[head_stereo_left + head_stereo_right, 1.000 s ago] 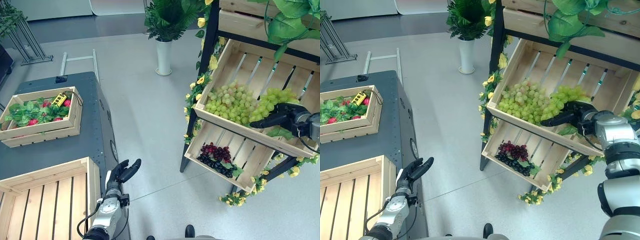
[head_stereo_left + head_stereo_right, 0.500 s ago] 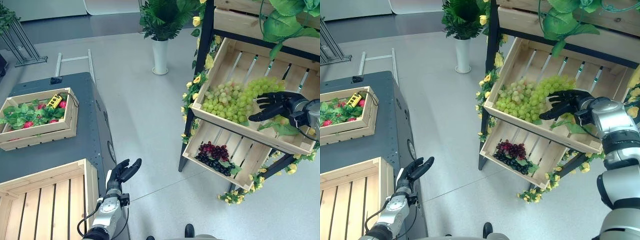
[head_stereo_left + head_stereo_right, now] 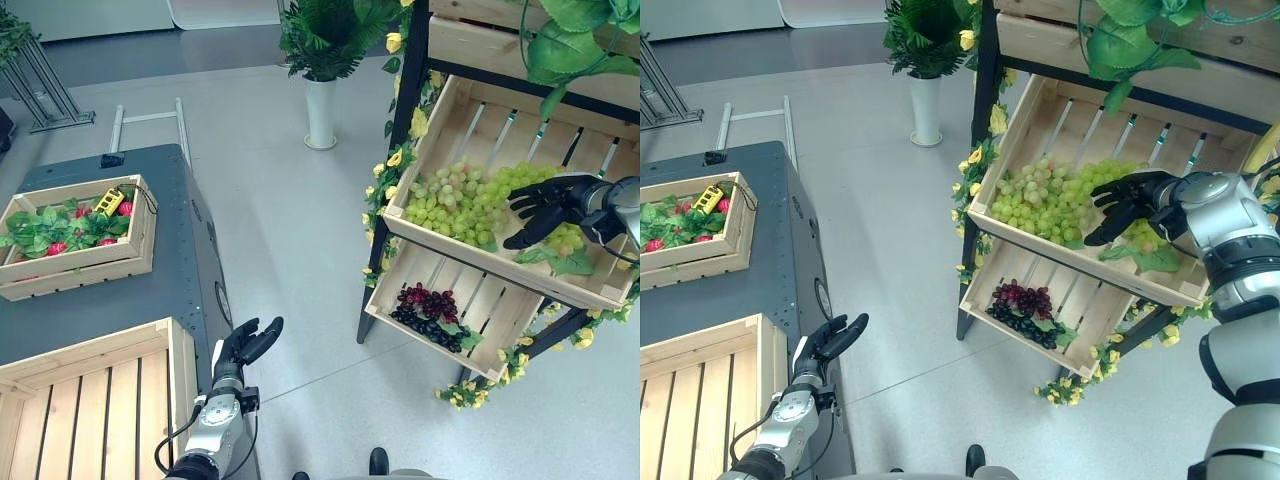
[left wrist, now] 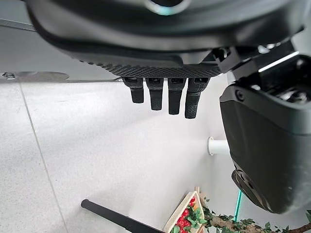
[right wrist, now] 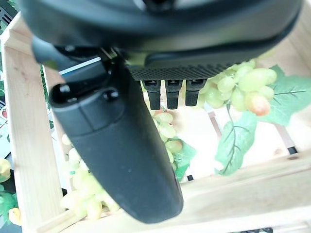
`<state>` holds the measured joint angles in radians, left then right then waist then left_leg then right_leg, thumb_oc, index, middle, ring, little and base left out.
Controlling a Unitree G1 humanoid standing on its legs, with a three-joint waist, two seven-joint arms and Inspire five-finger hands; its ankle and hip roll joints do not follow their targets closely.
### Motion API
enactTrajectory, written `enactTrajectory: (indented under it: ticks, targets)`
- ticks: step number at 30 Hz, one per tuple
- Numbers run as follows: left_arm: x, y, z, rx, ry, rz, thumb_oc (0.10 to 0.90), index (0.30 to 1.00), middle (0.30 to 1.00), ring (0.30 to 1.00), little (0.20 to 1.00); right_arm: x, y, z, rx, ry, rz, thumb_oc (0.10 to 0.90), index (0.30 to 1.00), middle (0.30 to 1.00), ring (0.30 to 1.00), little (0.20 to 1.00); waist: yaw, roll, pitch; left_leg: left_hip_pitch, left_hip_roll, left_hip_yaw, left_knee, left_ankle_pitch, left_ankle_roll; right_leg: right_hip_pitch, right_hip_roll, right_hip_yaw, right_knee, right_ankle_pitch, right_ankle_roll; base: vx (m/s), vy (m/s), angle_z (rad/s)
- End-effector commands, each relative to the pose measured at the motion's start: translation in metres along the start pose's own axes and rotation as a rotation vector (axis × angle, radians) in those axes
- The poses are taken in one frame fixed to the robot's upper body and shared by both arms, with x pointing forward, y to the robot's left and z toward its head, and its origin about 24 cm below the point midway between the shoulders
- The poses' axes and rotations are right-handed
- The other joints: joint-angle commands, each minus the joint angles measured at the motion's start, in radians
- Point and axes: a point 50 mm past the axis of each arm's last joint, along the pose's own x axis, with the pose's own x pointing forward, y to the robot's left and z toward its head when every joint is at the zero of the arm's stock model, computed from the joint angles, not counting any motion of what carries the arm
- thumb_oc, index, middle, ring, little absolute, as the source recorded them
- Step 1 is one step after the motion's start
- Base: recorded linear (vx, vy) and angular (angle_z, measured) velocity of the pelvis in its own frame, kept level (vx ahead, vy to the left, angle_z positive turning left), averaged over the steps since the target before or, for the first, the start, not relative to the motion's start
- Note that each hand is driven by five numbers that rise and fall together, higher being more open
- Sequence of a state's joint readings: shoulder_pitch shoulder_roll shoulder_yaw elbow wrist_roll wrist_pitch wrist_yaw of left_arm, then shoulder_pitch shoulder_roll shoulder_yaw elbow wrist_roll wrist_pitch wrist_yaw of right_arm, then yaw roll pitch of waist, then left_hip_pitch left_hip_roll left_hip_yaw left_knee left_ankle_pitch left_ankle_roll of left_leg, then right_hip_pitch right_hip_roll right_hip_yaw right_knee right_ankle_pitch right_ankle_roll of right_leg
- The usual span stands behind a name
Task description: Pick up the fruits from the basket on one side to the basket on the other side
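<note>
Right hand (image 3: 541,205), fingers spread and empty, hovers over green grapes (image 3: 455,203) inside the slatted crate's (image 3: 452,110) raised rims.

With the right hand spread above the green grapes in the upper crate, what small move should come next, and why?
Probably move the open right hand up and left, over the green grapes at the crate's left. The fingers look spread and hold nothing, hovering over the sloped upper crate, so no fruit is grasped yet. The left hand hangs open by the empty slatted crate.
</note>
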<state>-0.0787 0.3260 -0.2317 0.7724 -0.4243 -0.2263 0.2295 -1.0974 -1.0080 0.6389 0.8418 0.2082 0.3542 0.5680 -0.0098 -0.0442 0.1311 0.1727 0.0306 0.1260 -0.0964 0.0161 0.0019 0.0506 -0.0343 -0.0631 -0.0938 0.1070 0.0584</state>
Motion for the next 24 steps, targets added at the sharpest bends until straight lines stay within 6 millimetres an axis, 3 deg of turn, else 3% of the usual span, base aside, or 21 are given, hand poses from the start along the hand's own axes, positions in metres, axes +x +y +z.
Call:
enactTrajectory:
  ticks: [1,10,15,24]
  targets:
    - [0.015,-0.003,0.054,0.066,-0.233,-0.048,0.8,0.9,0.9,0.9,0.9,-0.043,-0.054,0.051,0.021,-0.255,-0.205,0.8,0.9,0.9,0.9,0.9,0.021,-0.053,-0.091,-0.002,-0.041,-0.033,0.015,-0.118,0.002,0.089,0.004,-0.011,0.033,-0.145,0.002,0.0,0.0,0.0]
    - [0.013,0.003,0.052,0.073,-0.227,-0.037,0.8,0.9,0.9,0.9,0.9,-0.044,-0.018,0.072,-0.023,-0.47,-0.14,0.8,0.9,0.9,0.9,0.9,-0.002,-0.046,-0.093,-0.005,-0.039,-0.022,0.017,-0.12,-0.001,0.084,0.001,-0.006,0.032,-0.143,0.006,0.0,0.0,0.0]
    - [0.013,0.007,0.05,0.069,-0.225,-0.021,0.8,0.9,0.9,0.9,0.9,-0.061,-0.005,0.09,-0.08,-0.619,-0.174,0.8,0.9,0.9,0.9,0.9,-0.025,-0.04,-0.089,-0.003,-0.037,-0.011,0.018,-0.121,0.001,0.078,0.004,0.009,0.037,-0.143,0.008,0.0,0.0,0.0]
    - [0.015,0.009,0.053,0.066,-0.227,-0.02,0.8,0.9,0.9,0.9,0.9,-0.086,0.019,0.099,-0.057,-0.848,-0.158,0.8,0.9,0.9,0.9,0.9,-0.055,-0.03,-0.086,-0.004,-0.038,0.0,0.026,-0.131,0.004,0.07,0.006,0.03,0.043,-0.146,0.014,-0.01,-0.005,-0.06]
